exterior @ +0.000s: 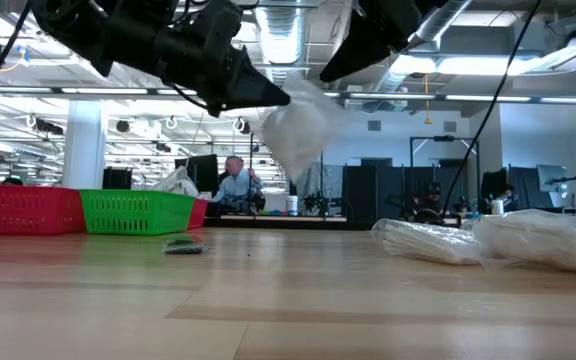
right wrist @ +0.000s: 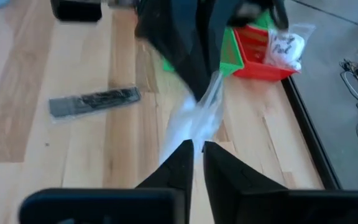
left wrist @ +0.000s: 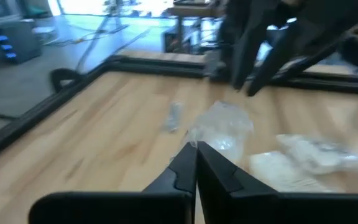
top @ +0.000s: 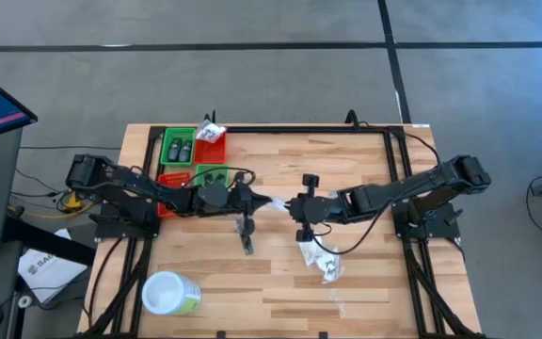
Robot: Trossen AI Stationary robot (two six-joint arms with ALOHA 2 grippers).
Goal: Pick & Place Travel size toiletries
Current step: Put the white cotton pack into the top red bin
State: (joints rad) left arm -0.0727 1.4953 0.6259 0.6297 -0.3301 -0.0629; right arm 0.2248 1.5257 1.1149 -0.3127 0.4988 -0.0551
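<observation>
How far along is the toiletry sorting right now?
Partly done. Already binned: dark bottles in the green bin and a white packet in the red bin. In hand: a clear plastic packet held in mid-air between the shut left pincer and the right pincer, which looks to be loosening. Left on the table: a dark tube and white packets.
</observation>
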